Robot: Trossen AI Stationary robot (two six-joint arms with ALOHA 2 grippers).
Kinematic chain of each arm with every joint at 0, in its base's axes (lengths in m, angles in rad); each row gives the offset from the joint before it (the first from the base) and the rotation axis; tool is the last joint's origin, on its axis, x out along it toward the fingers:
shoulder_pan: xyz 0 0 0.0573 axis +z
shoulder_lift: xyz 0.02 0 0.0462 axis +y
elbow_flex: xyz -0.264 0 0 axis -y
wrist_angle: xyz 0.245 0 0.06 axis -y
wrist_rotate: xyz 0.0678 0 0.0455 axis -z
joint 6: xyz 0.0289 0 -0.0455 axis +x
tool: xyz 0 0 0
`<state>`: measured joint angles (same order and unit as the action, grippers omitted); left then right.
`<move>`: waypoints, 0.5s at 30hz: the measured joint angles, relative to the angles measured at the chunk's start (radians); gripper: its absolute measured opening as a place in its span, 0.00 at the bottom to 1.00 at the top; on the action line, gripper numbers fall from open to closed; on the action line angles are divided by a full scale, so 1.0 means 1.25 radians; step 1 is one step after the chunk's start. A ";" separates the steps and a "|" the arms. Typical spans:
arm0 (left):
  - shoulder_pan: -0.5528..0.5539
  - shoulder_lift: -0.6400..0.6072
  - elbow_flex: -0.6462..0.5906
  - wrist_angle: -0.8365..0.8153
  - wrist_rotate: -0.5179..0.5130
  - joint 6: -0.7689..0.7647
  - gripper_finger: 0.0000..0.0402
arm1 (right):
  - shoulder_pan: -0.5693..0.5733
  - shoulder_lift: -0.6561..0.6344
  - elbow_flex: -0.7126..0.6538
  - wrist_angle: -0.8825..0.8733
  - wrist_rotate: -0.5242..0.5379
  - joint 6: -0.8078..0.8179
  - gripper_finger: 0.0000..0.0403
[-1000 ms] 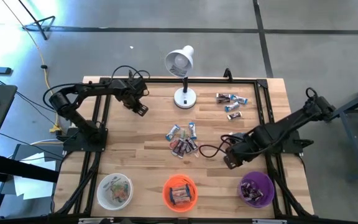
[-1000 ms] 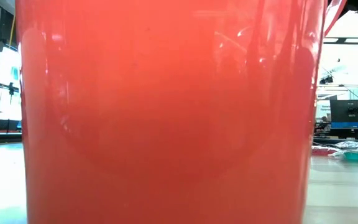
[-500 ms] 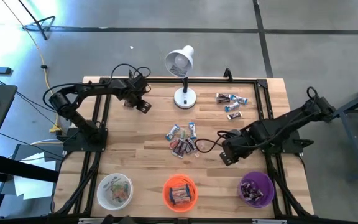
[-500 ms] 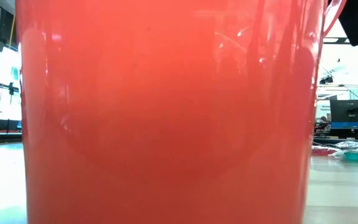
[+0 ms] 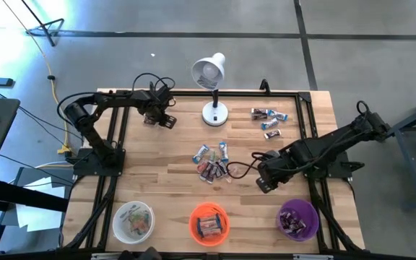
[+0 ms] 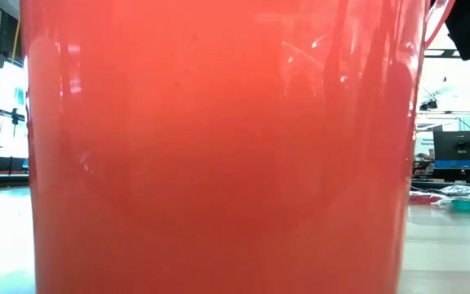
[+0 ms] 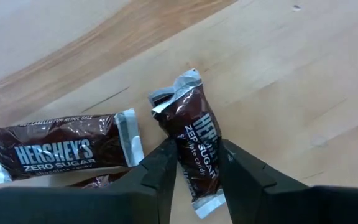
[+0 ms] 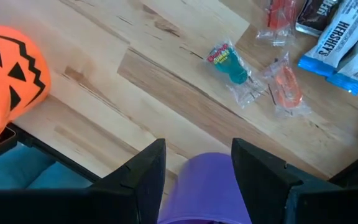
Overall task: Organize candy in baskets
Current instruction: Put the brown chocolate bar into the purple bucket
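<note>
Here the left gripper (image 7: 194,171) sat at the far left of the table, its two dark fingers (image 7: 160,171) pinching a brown, glossy, crinkle-ended candy bar (image 7: 194,146) by its sides; whether the bar was off the wood cannot be told. Just beside it lay a second brown bar (image 7: 55,149), flat, with silver crimped ends. The right gripper (image 5: 263,182) hovered near the table's middle right, fingers spread apart and holding nothing, with the purple basket (image 8: 207,186) showing between them in its wrist view.

Past those fingers lay a clear wrapper with a green sweet (image 8: 232,68), an orange one (image 8: 288,90) near it, and blue foil bars (image 8: 340,46) further on. The main candy cluster (image 5: 213,162) lay mid-table, and a smaller group (image 5: 269,119) sat near the far right corner. The white basket (image 5: 133,221), orange basket (image 5: 209,222) and purple one stood in a row along the near edge, each with candy inside; the orange one bore a black pumpkin face.

The table (image 5: 172,155) was pale, jointed wooden planks in a black frame, on a grey floor. A white desk lamp (image 5: 211,90) stood at the far edge. Bare wood lay open between the cluster and the baskets.
</note>
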<state>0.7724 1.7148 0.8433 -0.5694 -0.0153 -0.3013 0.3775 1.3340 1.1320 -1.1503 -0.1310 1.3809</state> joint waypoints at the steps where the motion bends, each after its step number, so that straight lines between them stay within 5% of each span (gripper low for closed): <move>1: -0.001 -0.004 -0.001 0.000 0.000 0.002 0.24 | 0.000 0.000 0.000 0.000 0.000 -0.007 0.44; 8: -0.005 -0.074 -0.012 -0.005 0.030 0.011 0.02 | -0.005 0.000 0.000 -0.012 0.030 -0.029 0.44; 15: -0.023 -0.182 -0.013 -0.014 0.154 -0.010 0.00 | -0.025 0.000 0.000 -0.003 0.129 -0.024 0.44</move>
<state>0.7437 1.4874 0.8268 -0.5871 0.1776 -0.3141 0.3456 1.3338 1.1320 -1.1535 0.0304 1.3509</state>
